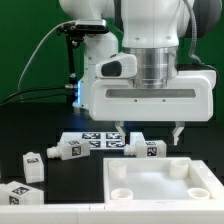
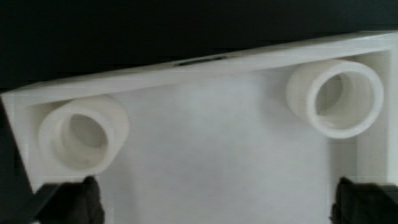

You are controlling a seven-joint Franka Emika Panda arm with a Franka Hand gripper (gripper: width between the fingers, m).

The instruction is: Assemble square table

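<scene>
The square table's slab (image 1: pixel 152 196) is laid flat just beneath the pincer (image 1: pixel 148 134), whose fingers (image 2: pixel 71 197) are held wide apart and empty over two of its round corner sockets (image 2: pixel 82 136). One tag-marked leg (image 1: pixel 145 149) is seen close under the pincer beside the marker board (image 1: pixel 101 139), and other legs (image 1: pixel 36 165) are scattered farther off to one side.

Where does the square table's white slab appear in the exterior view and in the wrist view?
Exterior view: the slab lies low in the picture on the exterior view's right, under the open gripper.
Wrist view: the slab fills most of the picture, seen beyond the two dark fingertips.
Shared landmark: the round corner sockets by the slab's rim show in both views.
</scene>
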